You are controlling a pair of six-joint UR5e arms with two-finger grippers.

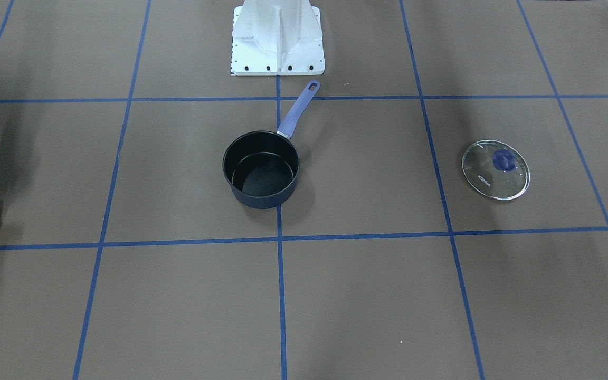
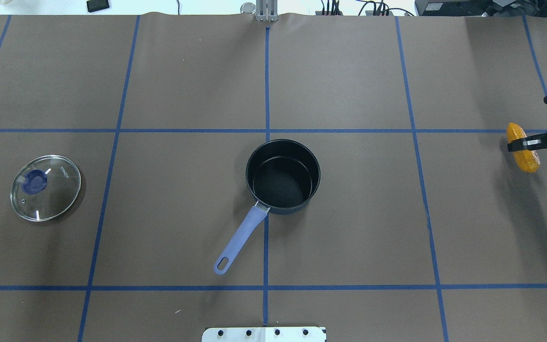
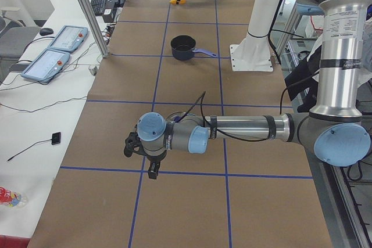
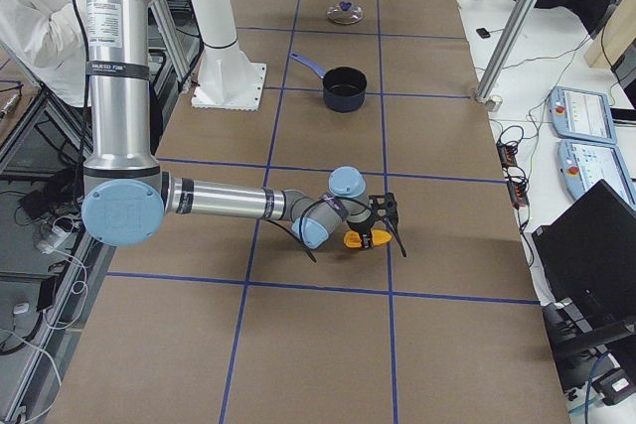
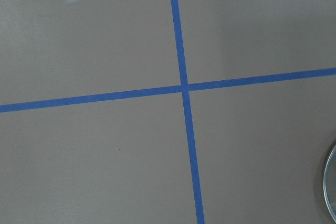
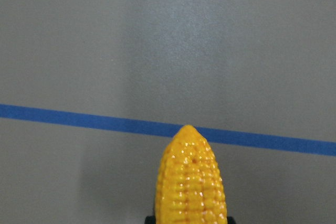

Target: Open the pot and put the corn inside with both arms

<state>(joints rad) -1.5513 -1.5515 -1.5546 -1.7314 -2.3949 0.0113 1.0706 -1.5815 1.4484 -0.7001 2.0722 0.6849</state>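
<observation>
The pot (image 1: 260, 177) stands open and empty at the table's middle, its lavender handle (image 1: 297, 110) pointing toward the robot's base. It also shows in the overhead view (image 2: 283, 183). My right gripper (image 2: 523, 142) is shut on the corn (image 2: 523, 154) far out at the table's right side, well away from the pot. The corn's tip (image 6: 191, 182) shows at the bottom of the right wrist view, over a blue tape line. My left gripper (image 3: 140, 158) shows only in the exterior left view, over the table's left side. I cannot tell whether it is open or shut.
The glass lid (image 2: 45, 187) with its purple knob lies flat on the table's left side, apart from the pot. Its rim (image 5: 331, 182) shows at the left wrist view's right edge. The white base stand (image 1: 277, 37) is behind the pot. Blue tape lines cross the brown table.
</observation>
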